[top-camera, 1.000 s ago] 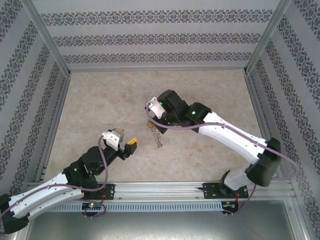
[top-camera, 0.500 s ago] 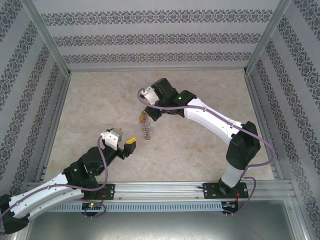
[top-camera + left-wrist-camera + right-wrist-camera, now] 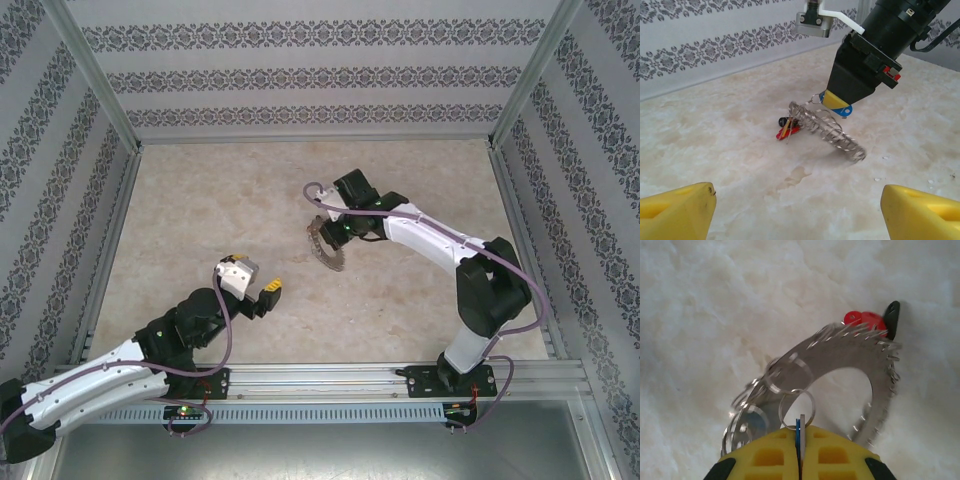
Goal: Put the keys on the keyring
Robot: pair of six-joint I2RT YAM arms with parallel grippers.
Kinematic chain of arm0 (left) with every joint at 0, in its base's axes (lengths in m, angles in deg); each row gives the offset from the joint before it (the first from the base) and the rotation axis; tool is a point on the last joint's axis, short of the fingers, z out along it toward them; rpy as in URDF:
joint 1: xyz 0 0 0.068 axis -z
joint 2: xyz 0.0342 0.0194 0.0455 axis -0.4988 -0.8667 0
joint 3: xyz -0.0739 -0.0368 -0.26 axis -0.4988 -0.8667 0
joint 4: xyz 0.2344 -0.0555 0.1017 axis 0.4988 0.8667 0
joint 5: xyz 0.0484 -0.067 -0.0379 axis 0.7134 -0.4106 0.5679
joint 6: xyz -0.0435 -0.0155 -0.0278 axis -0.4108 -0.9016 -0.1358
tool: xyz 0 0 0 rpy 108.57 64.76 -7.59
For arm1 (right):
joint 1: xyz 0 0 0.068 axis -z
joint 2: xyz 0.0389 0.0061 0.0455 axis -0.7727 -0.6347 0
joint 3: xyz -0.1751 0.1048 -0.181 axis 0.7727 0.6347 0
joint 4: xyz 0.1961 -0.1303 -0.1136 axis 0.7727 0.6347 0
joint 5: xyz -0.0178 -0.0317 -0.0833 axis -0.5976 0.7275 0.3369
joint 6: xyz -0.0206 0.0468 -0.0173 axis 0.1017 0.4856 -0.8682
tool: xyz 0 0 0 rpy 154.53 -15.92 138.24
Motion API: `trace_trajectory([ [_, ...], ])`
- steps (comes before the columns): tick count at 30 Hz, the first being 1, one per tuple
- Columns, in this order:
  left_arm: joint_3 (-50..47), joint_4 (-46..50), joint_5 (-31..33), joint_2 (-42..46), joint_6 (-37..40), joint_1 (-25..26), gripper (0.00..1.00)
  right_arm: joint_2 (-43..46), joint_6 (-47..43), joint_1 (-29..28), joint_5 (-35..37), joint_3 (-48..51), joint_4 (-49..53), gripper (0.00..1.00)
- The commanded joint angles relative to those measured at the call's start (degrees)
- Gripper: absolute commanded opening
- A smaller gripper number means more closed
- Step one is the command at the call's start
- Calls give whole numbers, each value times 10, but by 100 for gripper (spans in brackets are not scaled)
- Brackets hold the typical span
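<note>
**Right gripper pinches a blue key at the ring's rim; left gripper stands open**

The right gripper (image 3: 800,431) has its yellow fingers pressed together on a blue-capped key (image 3: 798,429). It shows as a thin blue and silver sliver in the seam between the pads.

The keyring (image 3: 850,354) sits directly off those fingertips. It is a flat band of dull grey metal with a wide open centre. Its outer edge bristles all round with small wire loops, and larger split rings bunch on the part nearest the fingers. One wire loop (image 3: 796,407) rests right against the fingertips.

At the ring's rim farthest from this gripper sit red key caps (image 3: 863,319) with a black cap (image 3: 891,317) just beside them.

From the left wrist the ring appears nearly edge-on and tilted. Whether its near edge is lifted off the marbled tabletop (image 3: 730,150) I cannot tell.

The left gripper (image 3: 797,194) has its yellow fingers spread wide with nothing between them. The ring lies ahead of it, apart from both fingers.
</note>
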Motion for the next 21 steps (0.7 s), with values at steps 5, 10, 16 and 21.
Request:
trace_trajectory([
  [5, 21, -39, -27, -29, 12, -6, 86, 44, 28, 26, -10, 82, -43, 0],
  [10, 21, -45, -32, -37, 11, -6, 87, 53, 32, 33, -13, 112, -50, 0],
  [16, 20, -44, -33, -37, 8, -6, 87, 37, 46, 33, -37, 114, -63, 0],
  [21, 19, -38, -35, -34, 3, -6, 87, 15, 63, 19, -55, 116, -79, 3],
])
